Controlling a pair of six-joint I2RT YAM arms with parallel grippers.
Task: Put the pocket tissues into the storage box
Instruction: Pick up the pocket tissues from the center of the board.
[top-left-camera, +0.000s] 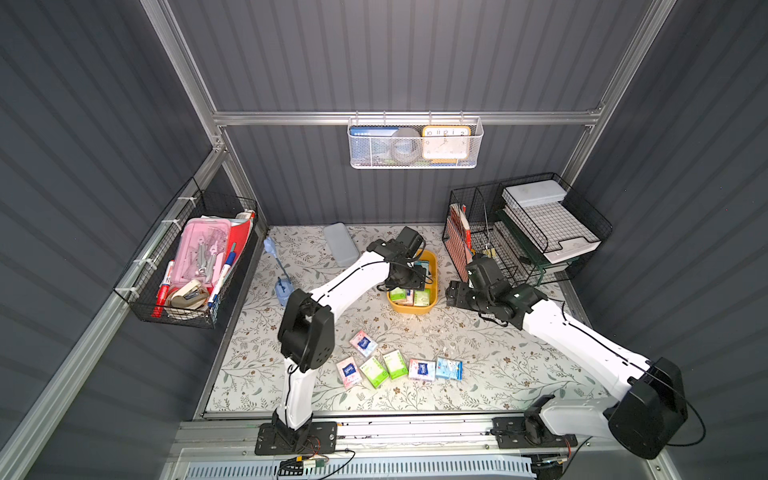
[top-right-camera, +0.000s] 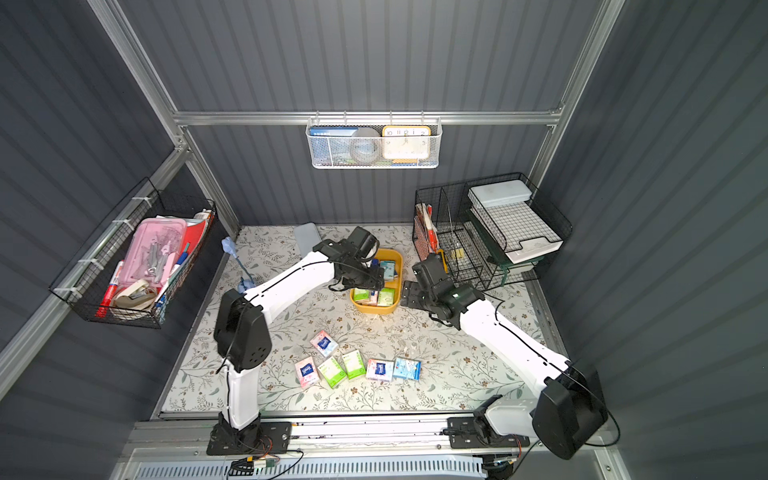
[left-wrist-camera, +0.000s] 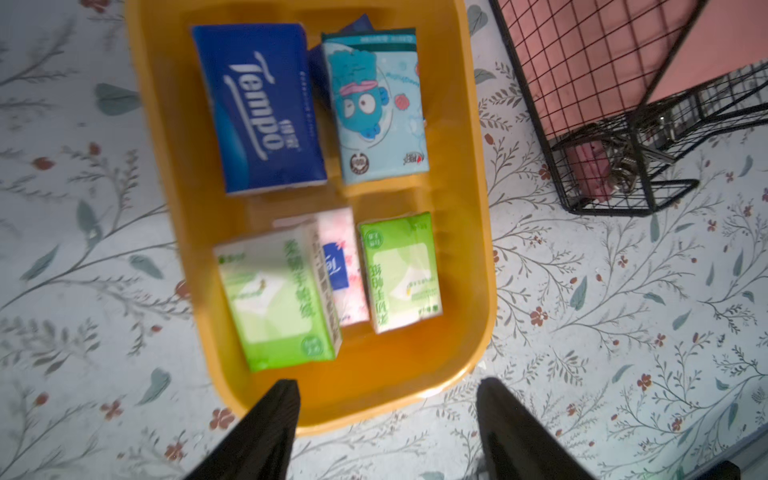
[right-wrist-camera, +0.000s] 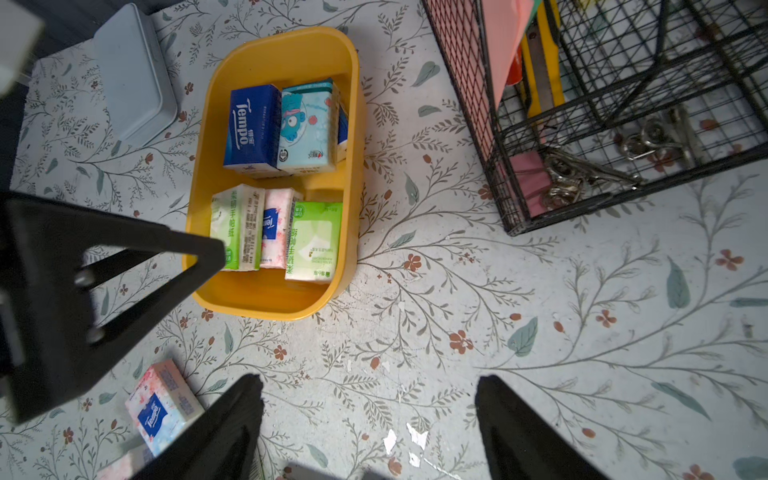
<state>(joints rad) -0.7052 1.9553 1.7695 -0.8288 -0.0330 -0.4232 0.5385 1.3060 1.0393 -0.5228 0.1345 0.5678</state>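
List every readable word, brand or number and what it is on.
"Tempo": dark blue packet in the storage box.
"Tempo": pink-white packet on the table.
"10 11 12 1 2": clock in the white mesh basket.
Green packets: print too blurred to read.

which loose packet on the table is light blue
The light blue packet lies at the right end of the row near the table's front edge; the rest of the loose ones are pink-white or green.

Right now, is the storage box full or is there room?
Partly full. The storage box holds at least five pocket tissues; bare yellow floor shows around them.
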